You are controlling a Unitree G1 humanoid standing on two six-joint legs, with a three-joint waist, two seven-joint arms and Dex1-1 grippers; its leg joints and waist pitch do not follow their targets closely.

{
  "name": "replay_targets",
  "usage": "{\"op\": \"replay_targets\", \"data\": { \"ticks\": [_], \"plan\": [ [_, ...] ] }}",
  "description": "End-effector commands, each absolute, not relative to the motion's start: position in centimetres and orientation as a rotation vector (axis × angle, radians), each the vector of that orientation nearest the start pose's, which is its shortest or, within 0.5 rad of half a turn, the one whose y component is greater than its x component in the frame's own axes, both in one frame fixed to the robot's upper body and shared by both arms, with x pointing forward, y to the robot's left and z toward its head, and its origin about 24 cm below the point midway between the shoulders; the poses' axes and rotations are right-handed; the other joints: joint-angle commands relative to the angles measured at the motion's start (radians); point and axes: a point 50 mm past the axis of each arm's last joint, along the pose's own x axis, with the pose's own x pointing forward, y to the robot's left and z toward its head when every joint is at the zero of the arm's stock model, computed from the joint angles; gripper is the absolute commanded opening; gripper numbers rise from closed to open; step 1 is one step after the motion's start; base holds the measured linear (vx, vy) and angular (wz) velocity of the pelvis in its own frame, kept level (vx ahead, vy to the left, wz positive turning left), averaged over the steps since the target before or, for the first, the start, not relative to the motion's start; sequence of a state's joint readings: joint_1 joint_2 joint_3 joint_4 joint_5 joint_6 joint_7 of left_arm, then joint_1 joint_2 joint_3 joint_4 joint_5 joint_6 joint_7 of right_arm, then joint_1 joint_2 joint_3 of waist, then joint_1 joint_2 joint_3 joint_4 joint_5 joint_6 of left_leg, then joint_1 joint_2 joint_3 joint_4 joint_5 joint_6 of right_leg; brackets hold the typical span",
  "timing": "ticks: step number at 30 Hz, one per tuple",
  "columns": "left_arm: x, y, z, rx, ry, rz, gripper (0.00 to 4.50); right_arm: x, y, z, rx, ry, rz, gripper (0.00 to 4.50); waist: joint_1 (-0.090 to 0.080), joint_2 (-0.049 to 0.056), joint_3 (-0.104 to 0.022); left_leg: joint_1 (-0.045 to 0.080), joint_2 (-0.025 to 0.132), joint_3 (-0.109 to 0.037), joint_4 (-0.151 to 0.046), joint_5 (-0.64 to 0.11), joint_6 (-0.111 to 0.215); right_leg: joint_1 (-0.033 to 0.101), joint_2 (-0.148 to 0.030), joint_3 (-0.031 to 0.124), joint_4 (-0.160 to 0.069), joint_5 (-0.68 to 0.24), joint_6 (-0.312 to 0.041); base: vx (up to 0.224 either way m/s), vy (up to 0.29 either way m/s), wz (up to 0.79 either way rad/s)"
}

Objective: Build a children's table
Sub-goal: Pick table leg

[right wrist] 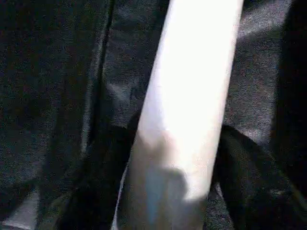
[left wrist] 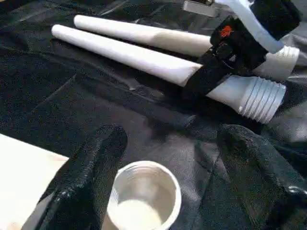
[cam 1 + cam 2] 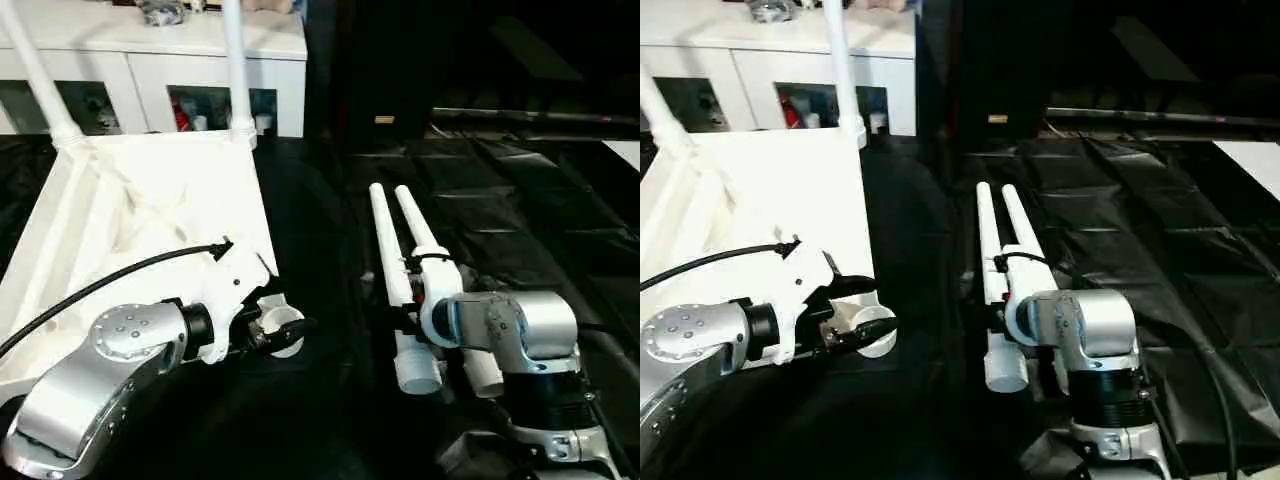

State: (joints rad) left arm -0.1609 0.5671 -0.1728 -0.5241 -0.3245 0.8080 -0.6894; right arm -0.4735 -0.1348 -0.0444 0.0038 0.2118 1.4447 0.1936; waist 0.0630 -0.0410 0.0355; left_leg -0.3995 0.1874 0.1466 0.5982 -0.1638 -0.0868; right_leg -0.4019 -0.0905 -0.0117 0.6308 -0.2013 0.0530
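Silver metal covers both forearms, and each one ends in two black fingers. On the left, the left arm reaches in low from the corner and bends toward the middle. The left gripper [image 3: 285,328] points sideways at the near right corner of the tabletop [image 3: 150,215]. Its two fingers [image 2: 88,175] stand wide apart on either side of the round corner socket [image 2: 144,201], and they squeeze nothing.

That white tabletop lies upside down on the left. Two legs [image 3: 236,70] already stand straight up in its far corners.

Further right, two loose legs [image 3: 395,270] lie flat, side by side with a narrow gap between them. Their long way runs from near the robot to far away. Their thick ribbed ends [image 2: 261,98] point back at the robot.

The right arm comes up from the bottom right, and its wrist bends down over those legs. The right gripper [image 1: 175,172] has one black finger on each side of one leg. I cannot tell if it is squeezing the leg yet.

All of this lies on crinkly black plastic sheeting [image 3: 520,200]. At the back left stands a white cabinet with glass doors [image 3: 150,70], with small things behind the glass. The rest of the room behind is dark.
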Motion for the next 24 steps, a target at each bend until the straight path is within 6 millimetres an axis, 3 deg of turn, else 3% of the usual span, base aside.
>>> {"op": "replay_targets", "data": {
  "ticks": [1, 2, 3, 4, 6, 11, 12, 13, 14, 15, 16, 18, 19, 21, 22, 23, 24],
  "plan": [
    [23.3, 13.4, 11.3, 0.254, 0.346, -0.979, 3.57, 28.8, -14.0, 5.8, 0.091, 0.981, 0.312, 2.52, 0.0, 0.01, -0.048, 0.027, 0.011, 0.013, -0.086, -0.269, -0.116, 0.021, -0.014, 0.015, -0.078, -0.241, -0.092, 0.0, 0.0, 0.0],
    [23.4, 13.3, 11.3, 0.255, 0.347, -0.981, 3.57, 28.8, -14.1, 5.7, 0.097, 0.985, 0.306, 2.45, 0.001, 0.019, -0.049, 0.027, 0.01, 0.012, -0.086, -0.265, -0.119, 0.022, -0.014, 0.015, -0.075, -0.23, -0.094, 0.0, 0.0, 0.0],
    [23.4, 13.3, 11.3, 0.255, 0.347, -0.981, 3.57, 28.8, -14.1, 5.7, 0.097, 0.985, 0.306, 2.36, 0.001, 0.019, -0.049, 0.027, 0.01, 0.012, -0.086, -0.265, -0.119, 0.022, -0.014, 0.015, -0.075, -0.23, -0.094, 0.0, 0.0, 0.0],
    [23.7, 13.1, 11.1, 0.274, 0.347, -0.98, 3.57, 28.9, -14.3, 5.5, 0.101, 0.991, 0.294, 2.24, -0.002, 0.009, -0.05, 0.025, 0.01, 0.014, -0.085, -0.261, -0.115, 0.024, -0.012, 0.015, -0.077, -0.224, -0.094, 0.0, 0.0, 0.0],
    [24.1, 13.0, 10.9, 0.287, 0.346, -0.961, 3.57, 28.9, -14.5, 5.2, 0.102, 0.995, 0.281, 2.14, -0.001, 0.012, -0.05, 0.028, 0.01, 0.015, -0.084, -0.267, -0.114, 0.021, -0.013, 0.015, -0.079, -0.234, -0.09, 0.0, 0.0, 0.0],
    [25.5, 13.0, 10.8, 0.203, 0.335, -0.845, 3.95, 28.8, -14.7, 5.1, 0.115, 0.978, 0.27, 1.89, -0.003, 0.008, -0.051, 0.025, 0.011, 0.015, -0.083, -0.257, -0.115, 0.026, -0.013, 0.015, -0.077, -0.218, -0.103, 0.0, 0.0, 0.0],
    [26.0, 13.1, 10.8, 0.18, 0.33, -0.808, 4.02, 28.9, -14.9, 5.1, 0.136, 0.948, 0.264, 1.87, -0.003, 0.022, -0.051, 0.029, 0.01, 0.014, -0.082, -0.261, -0.117, 0.023, -0.012, 0.016, -0.078, -0.217, -0.103, 0.0, 0.0, 0.0],
    [26.2, 13.1, 10.8, 0.174, 0.327, -0.798, 4.13, 28.9, -14.9, 5.1, 0.147, 0.931, 0.263, 1.86, -0.005, 0.017, -0.051, 0.029, 0.01, 0.017, -0.081, -0.268, -0.115, 0.022, -0.012, 0.016, -0.083, -0.222, -0.101, 0.0, 0.0, 0.0],
    [26.3, 13.1, 10.9, 0.171, 0.325, -0.794, 4.24, 28.9, -15.0, 5.1, 0.153, 0.92, 0.263, 1.86, -0.004, 0.013, -0.053, 0.025, 0.01, 0.013, -0.082, -0.263, -0.111, 0.028, -0.013, 0.014, -0.08, -0.221, -0.102, 0.0, 0.0, 0.0],
    [26.5, 13.0, 11.0, 0.148, 0.323, -0.787, 4.4, 28.9, -15.0, 5.4, 0.174, 0.895, 0.273, 1.86, -0.004, 0.013, -0.053, 0.025, 0.011, 0.013, -0.083, -0.261, -0.11, 0.028, -0.013, 0.013, -0.08, -0.22, -0.102, 0.0, 0.0, 0.0],
    [26.5, 13.0, 11.0, 0.148, 0.323, -0.787, 4.45, 28.9, -15.0, 5.4, 0.174, 0.895, 0.273, 1.86, -0.007, 0.019, -0.052, 0.027, 0.011, 0.013, -0.082, -0.266, -0.109, 0.026, -0.011, 0.014, -0.081, -0.212, -0.103, 0.0, 0.0, 0.0],
    [27.4, 12.9, 11.3, 0.084, 0.313, -0.75, 4.48, 29.0, -15.3, 5.9, 0.232, 0.839, 0.291, 1.86, -0.007, 0.019, -0.053, 0.026, 0.011, 0.014, -0.081, -0.26, -0.106, 0.027, -0.01, 0.014, -0.08, -0.192, -0.111, 0.0, 0.0, 0.0],
    [27.8, 12.7, 11.4, 0.052, 0.307, -0.734, 4.5, 29.0, -15.5, 6.1, 0.254, 0.822, 0.297, 1.86, -0.007, 0.025, -0.054, 0.028, 0.01, 0.014, -0.079, -0.256, -0.106, 0.027, -0.009, 0.014, -0.079, -0.171, -0.12, 0.0, 0.0, 0.0],
    [28.1, 12.6, 11.5, 0.035, 0.303, -0.725, 4.5, 29.0, -15.6, 6.1, 0.264, 0.816, 0.3, 1.86, -0.004, 0.02, -0.055, 0.026, 0.009, 0.014, -0.078, -0.243, -0.095, 0.032, -0.011, 0.013, -0.078, -0.163, -0.129, 0.0, 0.0, 0.0],
    [28.2, 12.4, 11.6, 0.002, 0.299, -0.728, 4.5, 29.0, -15.8, 6.3, 0.289, 0.78, 0.313, 1.86, -0.003, 0.039, -0.055, 0.026, 0.01, 0.012, -0.078, -0.233, -0.096, 0.033, -0.013, 0.013, -0.074, -0.153, -0.134, 0.0, 0.0, 0.0],
    [28.6, 12.1, 11.8, -0.043, 0.293, -0.716, 4.5, 29.1, -15.9, 6.7, 0.342, 0.734, 0.334, 1.86, -0.007, 0.026, -0.054, 0.025, 0.01, 0.016, -0.077, -0.239, -0.092, 0.031, -0.012, 0.013, -0.082, -0.158, -0.133, 0.0, 0.0, 0.0],
    [28.8, 11.8, 12.0, -0.075, 0.29, -0.707, 4.5, 29.2, -16.0, 7.0, 0.378, 0.701, 0.348, 1.85, -0.004, 0.023, -0.056, 0.025, 0.01, 0.015, -0.076, -0.238, -0.086, 0.035, -0.013, 0.012, -0.079, -0.161, -0.141, 0.0, 0.0, 0.0]
  ]
}}
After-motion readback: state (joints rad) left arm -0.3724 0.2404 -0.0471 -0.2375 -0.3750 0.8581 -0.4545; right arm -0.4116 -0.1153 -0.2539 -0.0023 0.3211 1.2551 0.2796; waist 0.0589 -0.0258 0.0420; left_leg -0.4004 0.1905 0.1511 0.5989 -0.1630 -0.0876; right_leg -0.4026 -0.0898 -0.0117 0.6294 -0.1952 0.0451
